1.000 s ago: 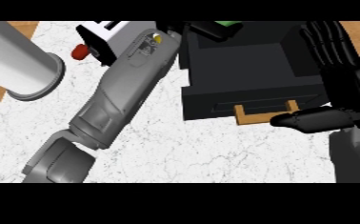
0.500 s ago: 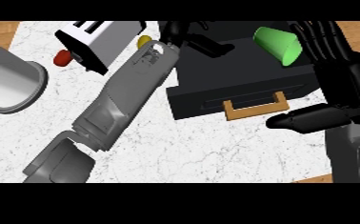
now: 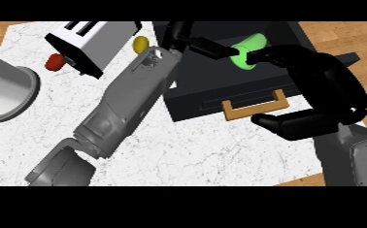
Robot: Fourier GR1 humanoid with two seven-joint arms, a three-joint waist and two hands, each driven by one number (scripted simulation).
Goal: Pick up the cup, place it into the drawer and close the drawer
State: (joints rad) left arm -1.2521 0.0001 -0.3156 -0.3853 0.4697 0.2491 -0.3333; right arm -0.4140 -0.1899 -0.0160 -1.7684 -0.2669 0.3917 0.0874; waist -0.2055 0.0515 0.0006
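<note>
Green and short, the cup (image 3: 246,53) lies on its side over the open black drawer (image 3: 215,84), its pale open mouth turned toward the left of the head view. It looks smooth, with a slight taper, and it reads as small against the hands around it.

Head view, a second back: only a sliver of green shows at the top edge, behind the drawer box. Half a second back: the cup is at the upper right, close to the right hand's fingers, clear of the left hand. Now: the cup sits lower and further left, above the drawer's dark interior, with both hands on or near it. So the carry has brought it over the drawer, and what remains, as I judge it, is the release and then the push on the tan handle (image 3: 256,106).

The right hand (image 3: 323,84) comes in from the lower right, fingers curled, and its upper fingertips touch the cup's right end; the thumb curls low near the handle, apart from the cup. The left hand (image 3: 192,40), at the end of the grey forearm crossing the counter, reaches into the drawer with one finger stretched toward the cup's mouth. Whether it pinches the cup or only touches it, I cannot tell.

Off to the left stand a white toaster (image 3: 93,40) and a grey pot (image 3: 14,91), well apart from the drawer
</note>
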